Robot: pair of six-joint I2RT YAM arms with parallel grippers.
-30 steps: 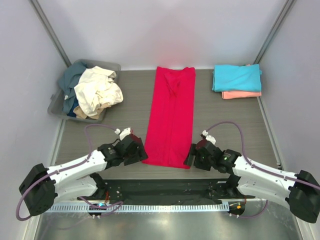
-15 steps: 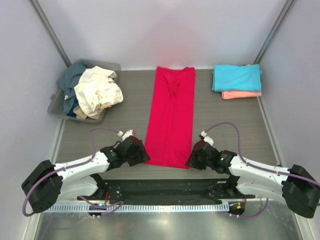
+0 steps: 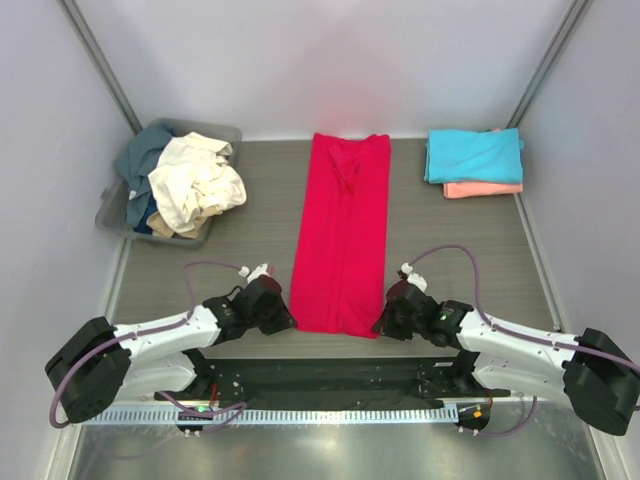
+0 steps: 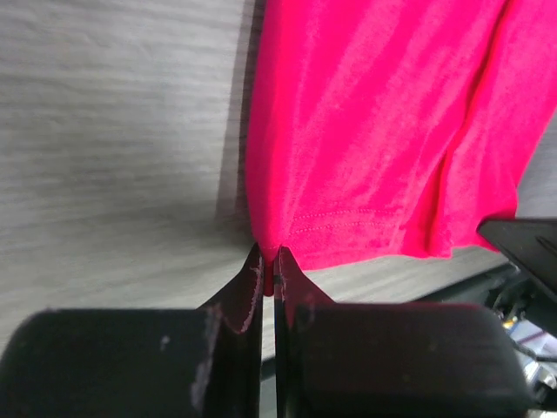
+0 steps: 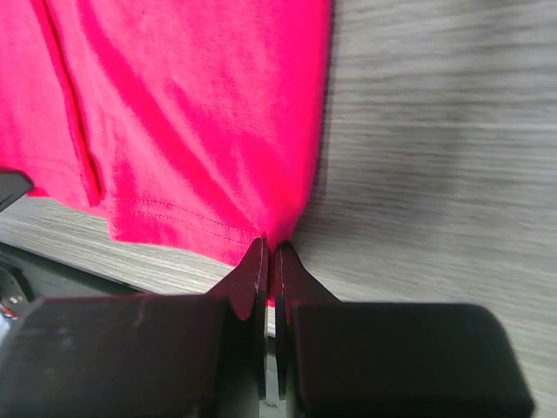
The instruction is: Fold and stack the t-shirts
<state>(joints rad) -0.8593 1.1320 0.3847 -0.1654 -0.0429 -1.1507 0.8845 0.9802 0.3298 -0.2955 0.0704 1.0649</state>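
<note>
A crimson red t-shirt lies as a long narrow strip down the middle of the table, sleeves folded in. My left gripper is shut on its near left hem corner. My right gripper is shut on the near right hem corner. A folded turquoise t-shirt rests on a folded salmon pink one at the back right. Cream and slate blue t-shirts lie crumpled in the tub at the back left.
The grey plastic tub stands at the back left against the wall. White walls with metal posts close in the table on three sides. A black rail runs along the near edge between the arm bases.
Both grippers moved inward to the red shirt's near corners and closed on the hem. The hem corners are slightly drawn in.
</note>
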